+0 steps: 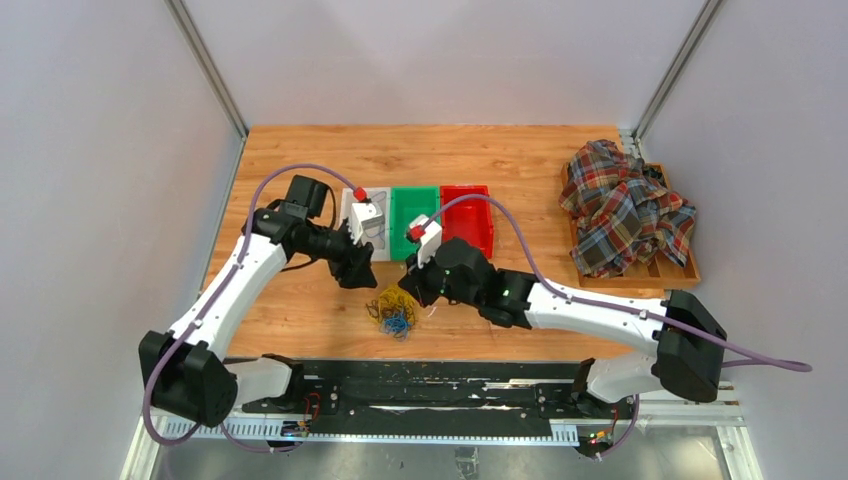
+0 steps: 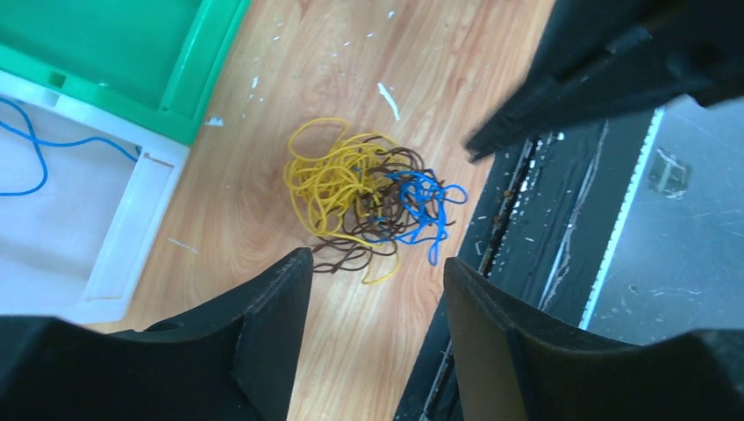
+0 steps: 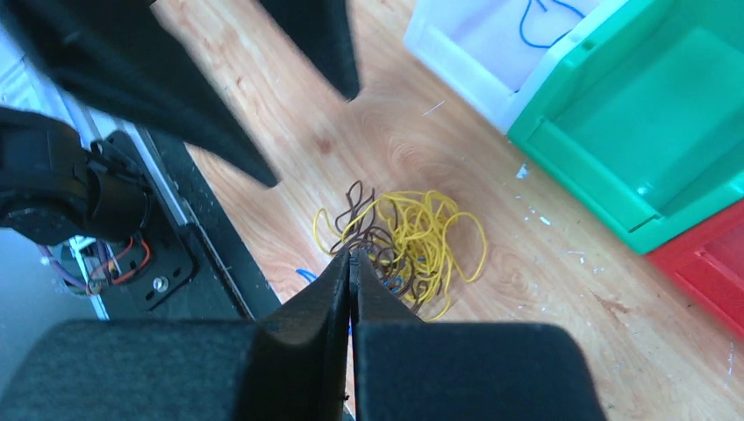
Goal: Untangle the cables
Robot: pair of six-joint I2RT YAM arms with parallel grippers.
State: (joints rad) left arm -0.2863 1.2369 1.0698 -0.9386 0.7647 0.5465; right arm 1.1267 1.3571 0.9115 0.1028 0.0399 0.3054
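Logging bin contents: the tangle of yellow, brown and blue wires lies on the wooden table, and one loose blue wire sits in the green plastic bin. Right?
No. The loose blue wire sits in the white plastic bin, not the green bin, as the left wrist view shows. The multicoloured wire tangle does lie on the wooden table.

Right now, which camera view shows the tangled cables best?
The left wrist view: the cables lie in plain view, each colour distinct. In the right wrist view the shut right gripper covers their near edge. The top view shows a tiny clump.
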